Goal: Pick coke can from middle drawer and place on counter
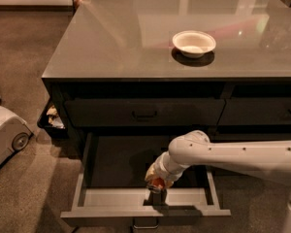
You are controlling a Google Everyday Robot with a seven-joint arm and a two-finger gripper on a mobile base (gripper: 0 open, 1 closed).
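The robot's gripper (156, 177) is clasping the small red cylindrical soda can (158, 183) inside the open, wide grey-walled middle drawer (116, 197)

The middle drawer (117, 198) stands pulled open below the counter (131, 38). The white arm reaches down into it from the right, and the gripper (155, 185) is at the coke can (158, 181) near the drawer's front wall. A white bowl (194, 43) sits on the counter.

Your arm (242, 155) comes in level from the right and bends at the elbow (189, 147). The wrist (168, 166) angles down and left. Your gripper (156, 182) points downward, up near the drawer's rim, near its front wall.
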